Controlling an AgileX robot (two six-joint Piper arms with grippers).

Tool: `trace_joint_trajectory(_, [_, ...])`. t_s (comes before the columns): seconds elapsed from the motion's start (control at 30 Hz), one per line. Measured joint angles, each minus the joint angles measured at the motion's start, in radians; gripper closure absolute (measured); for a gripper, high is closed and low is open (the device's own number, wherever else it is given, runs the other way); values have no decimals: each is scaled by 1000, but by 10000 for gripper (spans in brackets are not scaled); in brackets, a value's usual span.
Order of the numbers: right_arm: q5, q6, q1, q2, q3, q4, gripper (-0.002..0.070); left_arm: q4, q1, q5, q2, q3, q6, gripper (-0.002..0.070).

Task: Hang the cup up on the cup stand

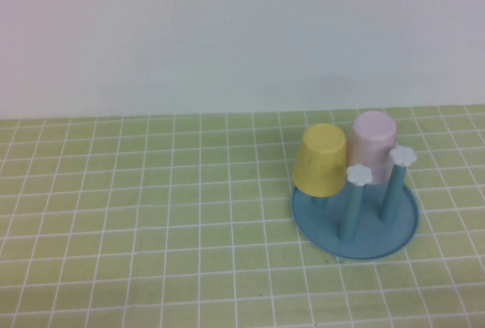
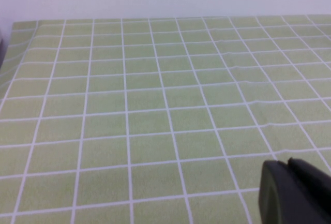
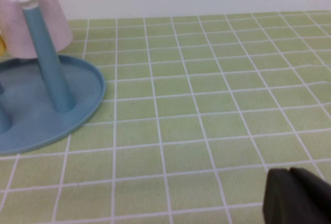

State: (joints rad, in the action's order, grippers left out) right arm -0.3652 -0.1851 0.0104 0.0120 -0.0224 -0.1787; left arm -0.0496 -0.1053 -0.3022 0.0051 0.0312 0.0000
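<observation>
Over on the bench (image 1: 151, 214), green squares ruled with white lines, pale wall behind. Out toward four o'clock in the high view, the cup stand (image 1: 355, 218): round blue dish, blue pegs rising from it, two of them bare and capped with white flower knobs (image 1: 359, 173). Up on the stand's far right peg, at about one o'clock on the dish, the cup (image 1: 371, 146), pale pink, mouth down, flat bottom up, sitting upright over its peg. Right beside it at about eleven o'clock, a yellow cup (image 1: 321, 159), also upside down on a peg, leaning slightly outward, the two cups close enough to touch or nearly so. No arm to be seen from above. Down in the right wrist view, the right claw (image 3: 297, 195) showing only as a dark tip low over the bench, fingers together, gripping nothing, near the stand but clear of it; same view catching the dish rim (image 3: 77, 115), one bare peg (image 3: 49, 61) and the pink cup's wall behind it. In the left wrist view, the left claw (image 2: 295, 193) likewise a dark tip, drawn together and empty, hanging over bare green squares with no stand or cup in its sight.
</observation>
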Motion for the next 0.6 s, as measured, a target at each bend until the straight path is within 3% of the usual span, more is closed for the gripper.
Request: trace_joint_trajectory(0.6, [-4, 0, 0, 0, 0, 21, 674, 0, 0, 0, 0, 0, 0, 675])
